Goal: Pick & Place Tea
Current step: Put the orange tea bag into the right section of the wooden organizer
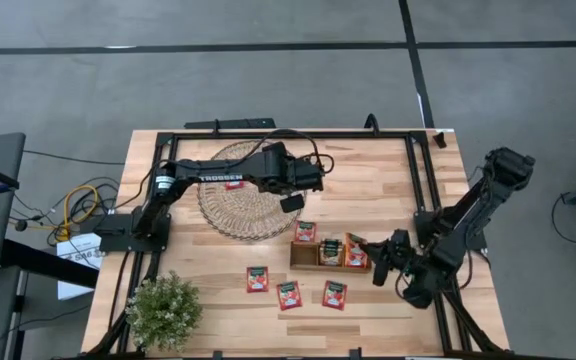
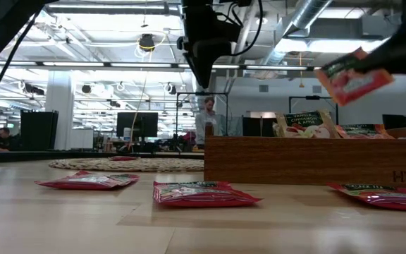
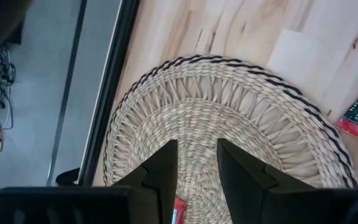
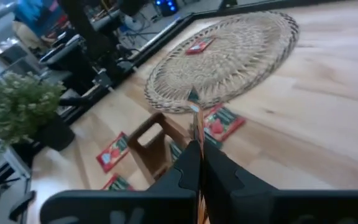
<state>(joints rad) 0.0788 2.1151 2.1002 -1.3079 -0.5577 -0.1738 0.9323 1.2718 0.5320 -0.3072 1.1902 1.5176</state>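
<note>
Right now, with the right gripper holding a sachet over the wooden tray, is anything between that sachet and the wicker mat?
Nothing visible blocks a raised path. The right gripper pinches a red sachet above the wooden tray. The wicker mat lies beyond, with one sachet on it. The left gripper hangs open over the mat's near edge, so approach could get crowded.

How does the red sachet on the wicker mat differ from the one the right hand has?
The red square tea sachet lies flat on the round woven wicker mat, untouched; the red-orange tea sachet hangs tilted in the air, pinched in the right hand over the brown wooden tray. Both are small flat packets.
</note>
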